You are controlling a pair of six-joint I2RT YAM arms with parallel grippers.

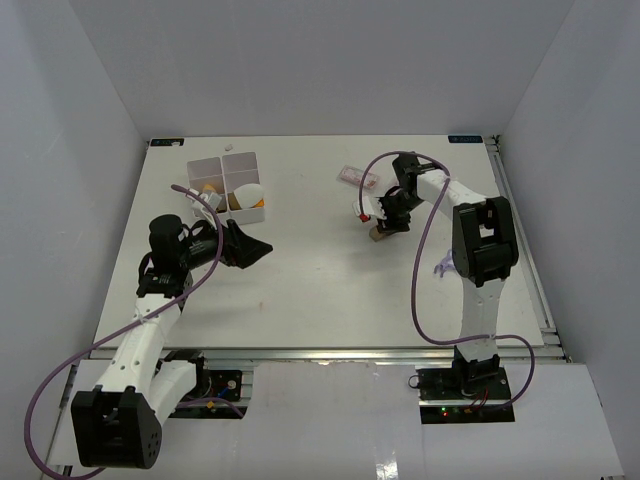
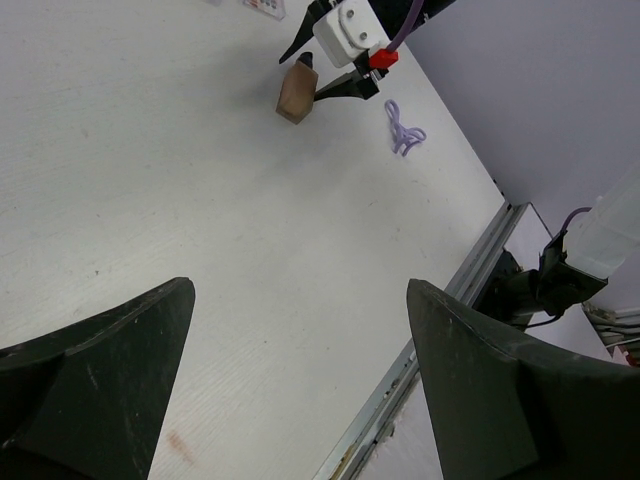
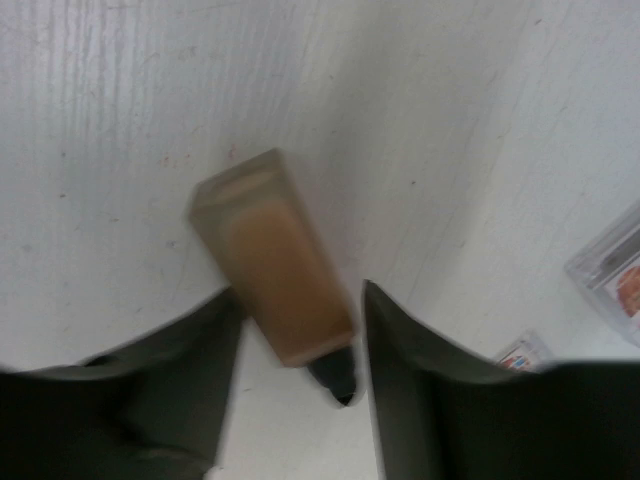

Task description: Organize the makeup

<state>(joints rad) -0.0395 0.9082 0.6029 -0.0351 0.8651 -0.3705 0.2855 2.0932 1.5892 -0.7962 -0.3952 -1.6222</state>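
Fingers (image 3: 150,400) of the right gripper (image 3: 300,295) stand on either side of one tan black-capped bottle (image 3: 270,260), close against its cap end. We cannot tell whether they press it or only flank it. In the top view the bottle (image 1: 380,235) sits right of the table's middle, well in from every edge. Just beyond it lie two clear flat packets (image 3: 610,270), near each other and towards the far edge. A small purple loop of cord (image 2: 405,128) lies near the right rail.

We see the left gripper (image 2: 300,290) spread wide and holding nothing, above bare table (image 1: 320,290) left of centre. Past it stands one white compartmented box (image 1: 228,185), near the far left corner. We make out one pale egg-shaped sponge (image 1: 250,192) inside and something orange beside it; the rest is too small to count. Between the two grippers, and from them to the near edge, the tabletop gives open room.
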